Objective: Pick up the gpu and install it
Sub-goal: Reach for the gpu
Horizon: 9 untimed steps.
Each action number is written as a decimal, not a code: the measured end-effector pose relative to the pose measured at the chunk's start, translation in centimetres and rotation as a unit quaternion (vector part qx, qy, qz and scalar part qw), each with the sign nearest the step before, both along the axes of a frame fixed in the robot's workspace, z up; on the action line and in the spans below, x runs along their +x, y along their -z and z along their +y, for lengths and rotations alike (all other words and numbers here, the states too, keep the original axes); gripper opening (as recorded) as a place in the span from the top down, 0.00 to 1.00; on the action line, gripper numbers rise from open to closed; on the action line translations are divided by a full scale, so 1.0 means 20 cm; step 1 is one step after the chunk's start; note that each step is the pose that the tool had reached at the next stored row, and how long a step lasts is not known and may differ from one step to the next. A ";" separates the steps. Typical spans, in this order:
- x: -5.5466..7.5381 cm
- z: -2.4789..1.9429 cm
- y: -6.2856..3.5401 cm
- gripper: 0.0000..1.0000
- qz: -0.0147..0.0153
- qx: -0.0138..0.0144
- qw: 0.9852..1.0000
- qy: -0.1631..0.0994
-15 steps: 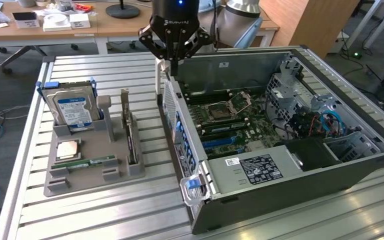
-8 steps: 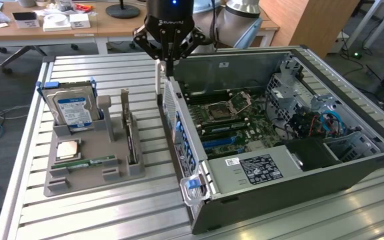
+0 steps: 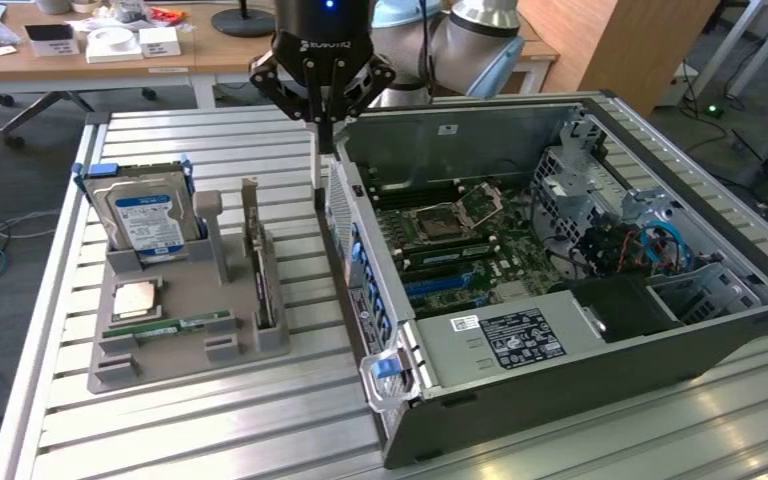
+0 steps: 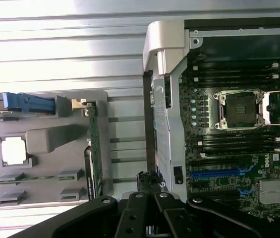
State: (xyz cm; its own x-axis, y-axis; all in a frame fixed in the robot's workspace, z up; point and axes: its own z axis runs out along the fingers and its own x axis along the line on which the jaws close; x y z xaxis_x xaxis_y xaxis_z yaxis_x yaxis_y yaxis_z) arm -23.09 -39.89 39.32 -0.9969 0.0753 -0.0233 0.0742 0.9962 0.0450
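At the left of the exterior view sat a grey holder tray (image 3: 171, 375) on the slatted table (image 3: 224, 440). In it, a hard drive (image 3: 147, 222) stood upright at the back, with a processor (image 3: 137, 300) and a RAM stick (image 3: 177, 325) lying flat in front of it.

Along the tray's right side, the gpu (image 3: 263, 285) stood on its long edge in a slot, with its pale bracket end toward the back of the tray. It had not been lifted.

Just right of the tray, upper centre of the frame, the gripper (image 3: 320, 165) hung with its fingers pressed together. It gripped nothing that I could make out. Its tip was over the gap between the tray and the open computer case (image 3: 758, 260), clear of the card.

Farther right, the case lay on its side with the motherboard (image 3: 451, 240) exposed and blue slots (image 3: 440, 287) toward the front.

By its look the card should be light and stiff, but thin and easily harmed. Its faces carry components, and the contact edge sits down in the slot. The free upper edge looks like the place to pinch it, across its two flat faces and near the middle so it hangs level. The metal bracket looks smooth and could slip in a narrow grip.
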 end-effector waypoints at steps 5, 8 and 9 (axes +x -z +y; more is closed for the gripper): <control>-0.05 0.000 0.000 0.90 0.000 0.000 1.000 0.000; -0.08 0.000 0.000 0.90 0.000 0.000 1.000 0.000; -0.09 0.000 0.000 0.90 0.000 0.000 1.000 0.000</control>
